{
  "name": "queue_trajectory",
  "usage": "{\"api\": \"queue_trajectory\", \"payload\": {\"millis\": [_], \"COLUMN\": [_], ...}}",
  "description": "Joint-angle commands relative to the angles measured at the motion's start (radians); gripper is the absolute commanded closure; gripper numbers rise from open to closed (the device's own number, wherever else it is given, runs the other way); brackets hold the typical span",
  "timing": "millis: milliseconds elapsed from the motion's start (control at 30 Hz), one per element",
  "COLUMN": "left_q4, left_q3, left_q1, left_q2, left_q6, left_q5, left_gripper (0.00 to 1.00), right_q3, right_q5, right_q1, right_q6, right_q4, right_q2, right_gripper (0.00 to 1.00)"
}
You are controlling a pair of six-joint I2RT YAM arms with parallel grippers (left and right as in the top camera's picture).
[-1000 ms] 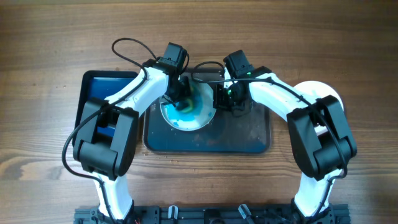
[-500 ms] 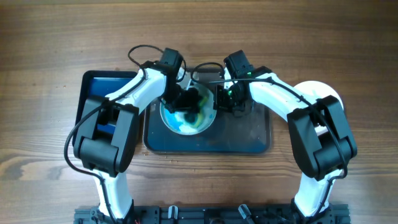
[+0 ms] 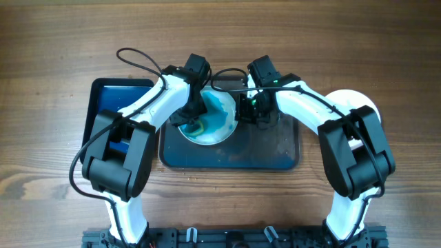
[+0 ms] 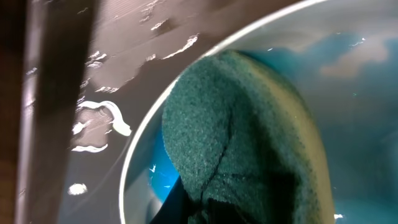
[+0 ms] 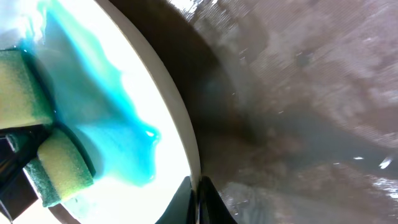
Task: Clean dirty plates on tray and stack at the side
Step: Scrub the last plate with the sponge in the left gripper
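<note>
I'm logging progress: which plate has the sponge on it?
The blue-smeared plate on the grey tray; the sponge rests on its left part. The other plate lies off the tray at the right, plain white.

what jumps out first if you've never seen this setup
The bright blue smear on the white plate, on the left half of the dark tray, grabs the eye first. The left pincer presses a green-and-yellow sponge onto it, while the right pincer sits at the plate's right rim.

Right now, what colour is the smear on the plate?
Turquoise blue smear on the plate; clearest in right wrist view.
</note>
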Motion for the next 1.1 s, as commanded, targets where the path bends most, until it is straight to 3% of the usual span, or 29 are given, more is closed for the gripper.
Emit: {"api": "queue_trajectory", "payload": {"millis": [0, 67, 133, 200, 300, 467, 567, 667, 833, 900, 1067], "left_q4": [-0.042, -0.021, 0.002, 0.019, 0.064, 0.212, 0.301, 0.330, 0.133, 0.030, -0.169], "left_q3": [-0.043, -0.043, -0.043, -0.043, -0.043, -0.043, -0.043, -0.038, 0.053, 0.105, 0.227], "left_q1": [0.014, 0.007, -0.001, -0.003, -0.003, 0.000, 0.014, 0.043, 0.117, 0.144, 0.190], "left_q2": [0.042, 0.042, 0.042, 0.042, 0.042, 0.042, 0.042, 0.042, 0.040, 0.038, 0.028], "left_q6": [0.080, 0.228, 0.455, 0.570, 0.630, 0.620, 0.475, 0.300, 0.232, 0.232, 0.207], "left_q5": [0.039, 0.193, 0.443, 0.571, 0.646, 0.648, 0.494, 0.190, -0.070, -0.135, -0.117], "left_gripper": [0.96, 0.96, 0.96, 0.96, 0.96, 0.96, 0.96, 0.96, 0.96, 0.96, 0.96], "right_q3": [-0.002, -0.002, -0.002, -0.002, -0.002, -0.002, -0.002, -0.002, -0.002, -0.002, -0.002], "right_q5": [0.025, 0.025, 0.025, 0.025, 0.025, 0.025, 0.025, 0.026, 0.029, 0.029, 0.036], "right_q1": [-0.011, -0.011, -0.011, -0.011, -0.011, -0.011, -0.011, -0.010, -0.010, -0.010, -0.004], "right_q6": [0.000, 0.000, 0.000, 0.000, -0.001, 0.000, -0.001, -0.004, -0.004, -0.004, -0.011], "right_q4": [-0.009, -0.009, -0.009, -0.009, -0.009, -0.009, -0.009, -0.009, -0.009, -0.009, -0.010], "right_q2": [0.024, 0.024, 0.024, 0.024, 0.024, 0.024, 0.024, 0.024, 0.024, 0.024, 0.024], "right_gripper": [0.96, 0.96, 0.96, 0.96, 0.96, 0.96, 0.96, 0.96, 0.96, 0.96, 0.96]}}
